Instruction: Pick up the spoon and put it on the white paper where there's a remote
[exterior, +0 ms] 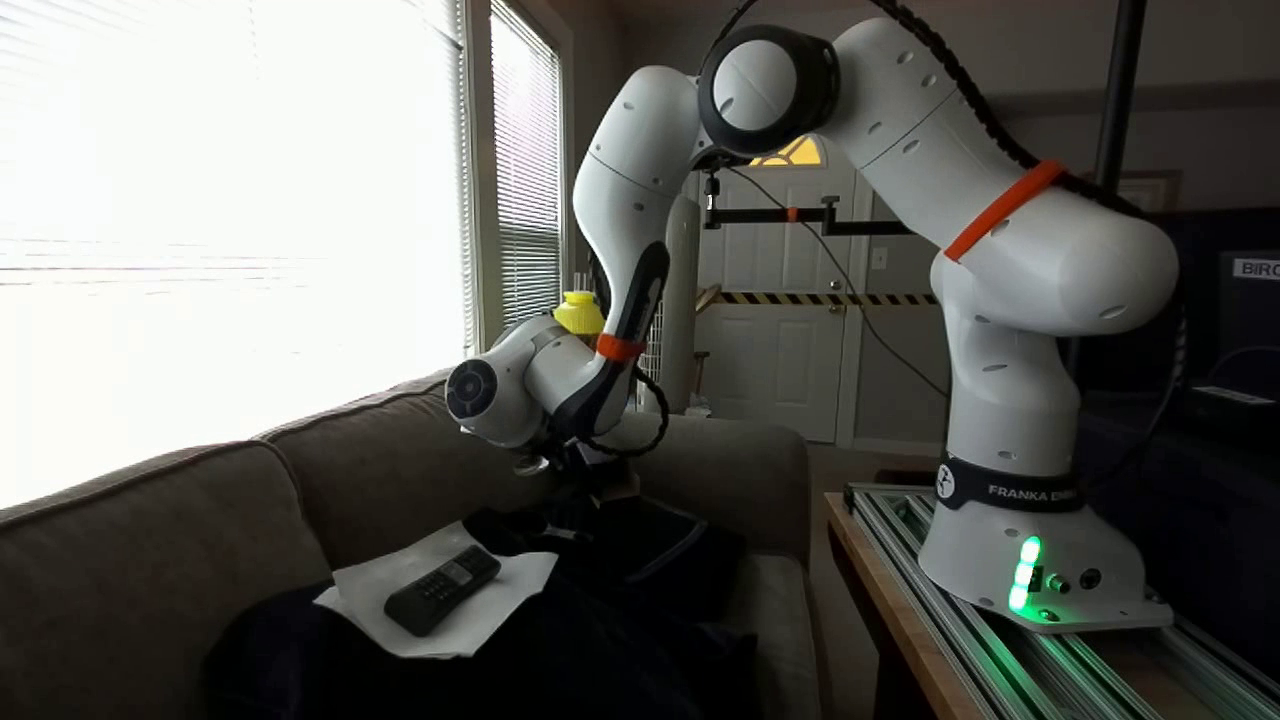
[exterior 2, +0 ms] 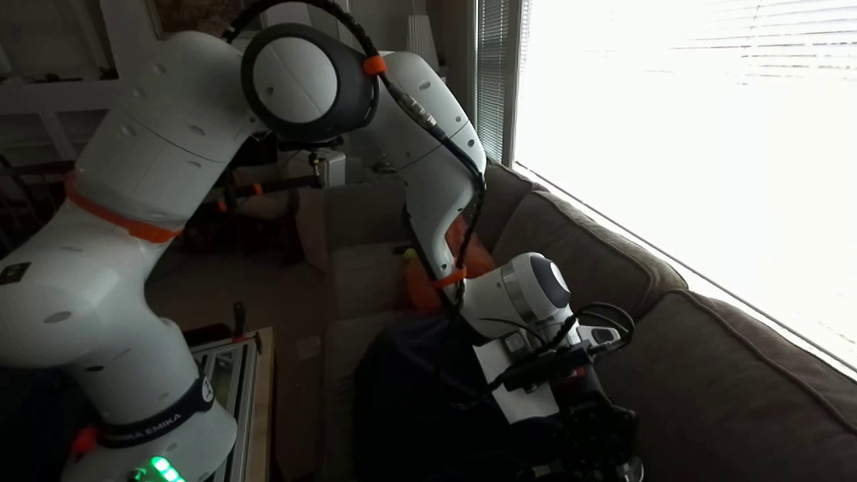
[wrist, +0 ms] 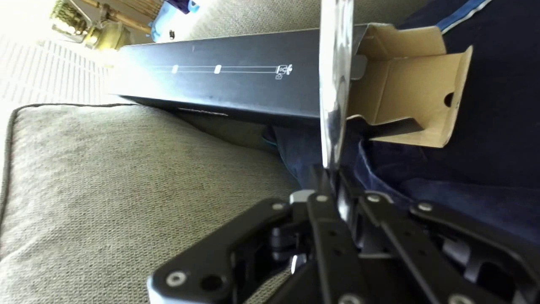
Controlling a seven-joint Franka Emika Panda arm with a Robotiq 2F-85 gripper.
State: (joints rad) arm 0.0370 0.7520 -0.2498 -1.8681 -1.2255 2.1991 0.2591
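In the wrist view my gripper is shut on the spoon, whose shiny metal length sticks out beyond the fingertips toward the top of that view. A rounded shiny piece, apparently the spoon's bowl, shows beside the gripper in both exterior views. The white paper lies slightly rumpled on dark cloth, with the black remote resting on it. In an exterior view my gripper hangs above the cloth, past the paper's far edge and apart from it. Where the paper shows again, the remote cannot be made out behind the arm.
A long black box with an open cardboard flap lies near the gripper, against the sofa. The sofa back cushions rise along the window side. Dark blue cloth covers the seat. A wooden table edge bears the robot's base.
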